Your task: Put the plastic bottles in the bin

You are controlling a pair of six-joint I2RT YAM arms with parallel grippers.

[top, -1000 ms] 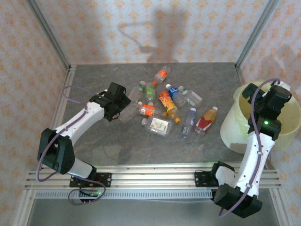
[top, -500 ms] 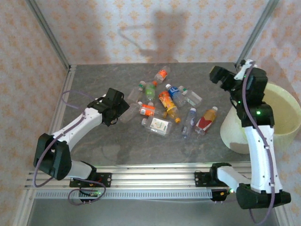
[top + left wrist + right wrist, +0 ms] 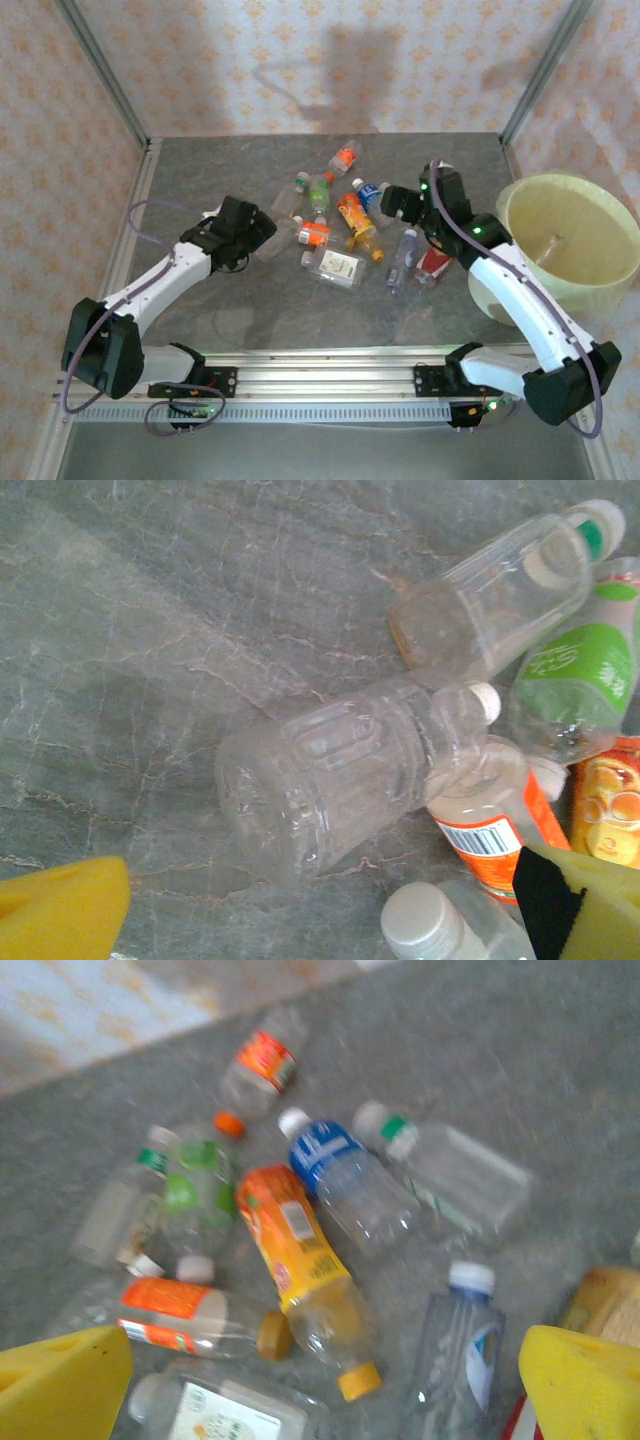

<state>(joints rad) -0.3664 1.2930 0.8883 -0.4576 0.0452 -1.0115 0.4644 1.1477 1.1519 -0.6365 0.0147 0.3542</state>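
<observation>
Top external: about a dozen small clear plastic bottles (image 3: 357, 222) are left on the grey table (image 3: 200, 170), outside the round pale yellow-green bin (image 3: 560, 178); left gripper (image 3: 262, 228) and right gripper (image 3: 388, 203) are spread wide, empty.

The bottles (image 3: 350, 225) are lying in a heap in the middle of the table (image 3: 200, 180). The farthest bottle (image 3: 345, 157) is lying at the far end of the heap, and the nearest bottle (image 3: 338, 267) is lying at the near end. The bin (image 3: 488, 268) is standing at the right side of the table, near the right end of the heap. The left gripper (image 3: 258, 232) is hanging at the left side of the heap, just beside the leftmost bottle (image 3: 272, 243). More bottles are lying right beside that one, on its right. The right gripper (image 3: 392, 203) is hanging over the far right part of the heap, left of the bin.
</observation>
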